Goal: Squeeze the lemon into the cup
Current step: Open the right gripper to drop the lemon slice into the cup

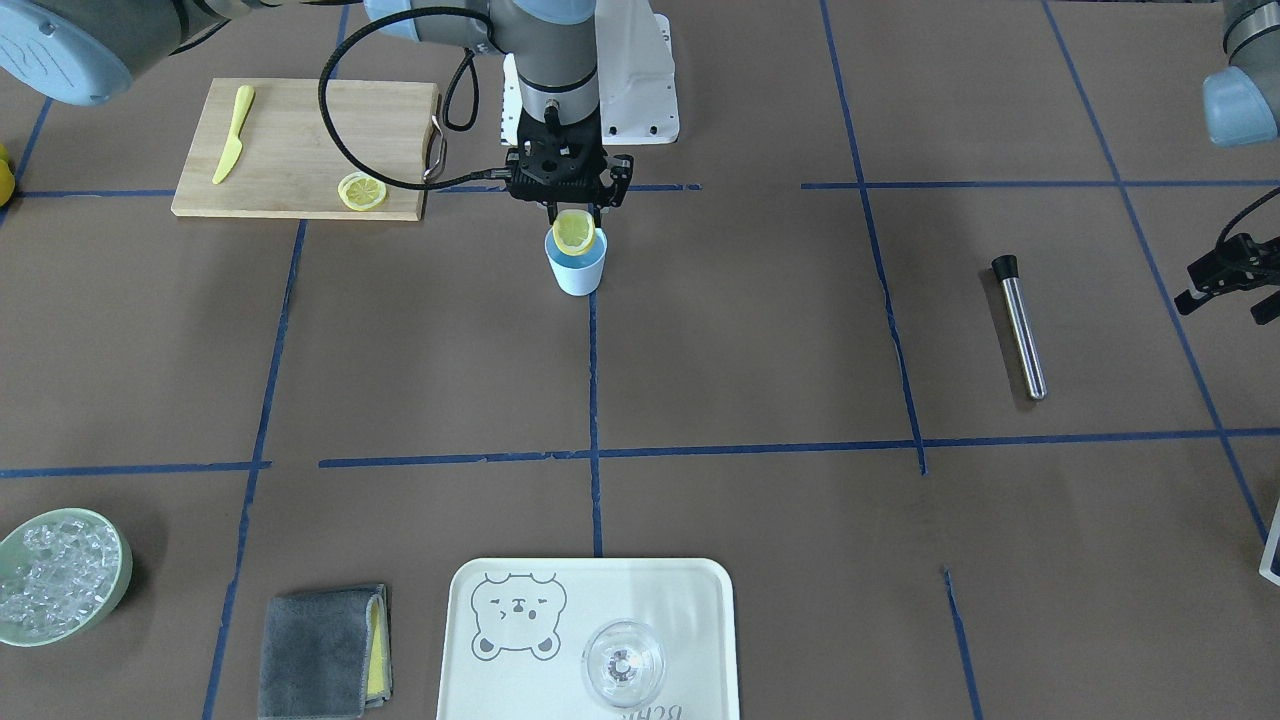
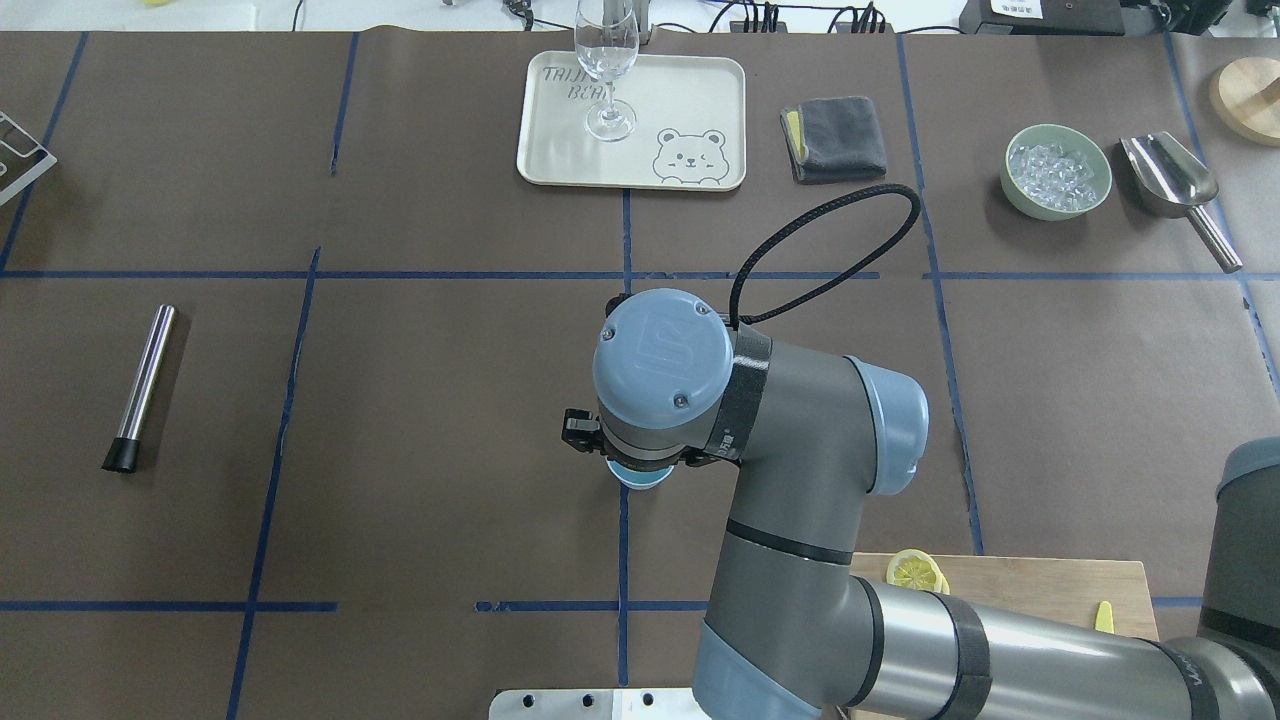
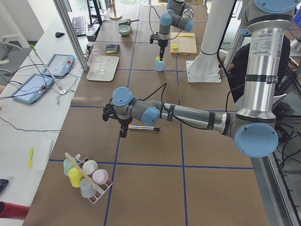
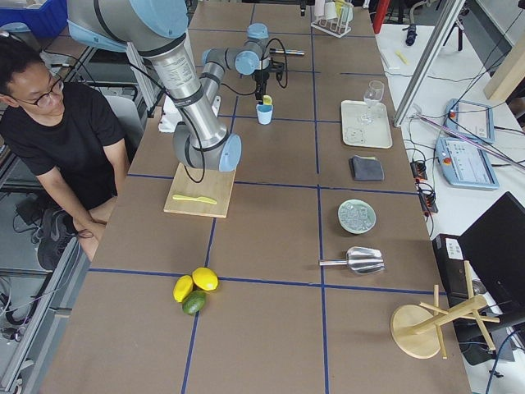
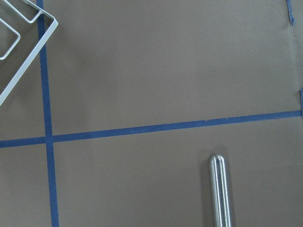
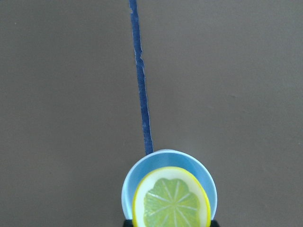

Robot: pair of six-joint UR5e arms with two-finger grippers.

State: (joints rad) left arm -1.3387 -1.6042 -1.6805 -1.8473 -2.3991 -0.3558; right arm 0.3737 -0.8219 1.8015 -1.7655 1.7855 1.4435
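On the brown table my right arm reaches to the middle with the right end effector pointing straight down. The left end effector hangs near the steel rod, well apart from the right one, and its fingers stand wide open. The cup stands upright on a blue tape line directly beneath the right end effector, whose fingers are clamped on the lemon, holding the slice right over the cup's mouth.
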